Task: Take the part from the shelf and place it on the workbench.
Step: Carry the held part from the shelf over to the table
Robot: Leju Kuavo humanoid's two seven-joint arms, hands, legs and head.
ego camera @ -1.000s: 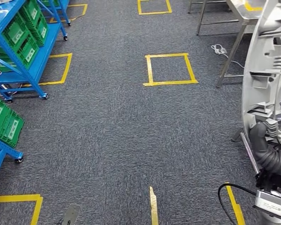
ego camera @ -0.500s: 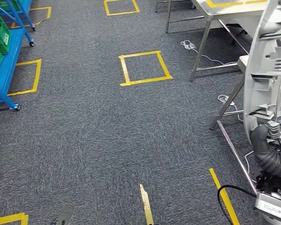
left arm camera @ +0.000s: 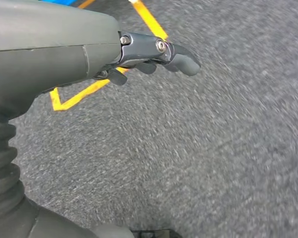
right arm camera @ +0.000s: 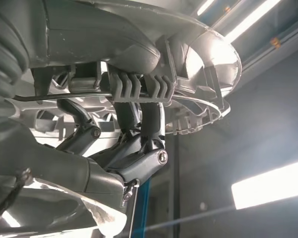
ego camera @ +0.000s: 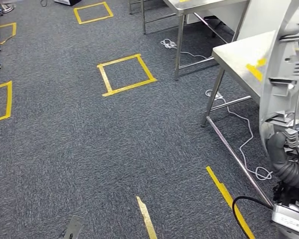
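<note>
Right hand [ego camera: 291, 159] grips the upright grey part [ego camera: 283, 74] beside the steel workbench [ego camera: 234, 57]; left hand [left arm camera: 155, 54] hangs loosely open above carpet [ego camera: 102, 149].

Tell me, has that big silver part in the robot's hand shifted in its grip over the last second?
No. The silver part sits alike against the right hand; the floor and workbench slid because the robot turned.

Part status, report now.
Right robot hand grips part, held upright. Left robot hand holds nothing. Workbench ahead right, part not yet placed. Cable under bench.
</note>
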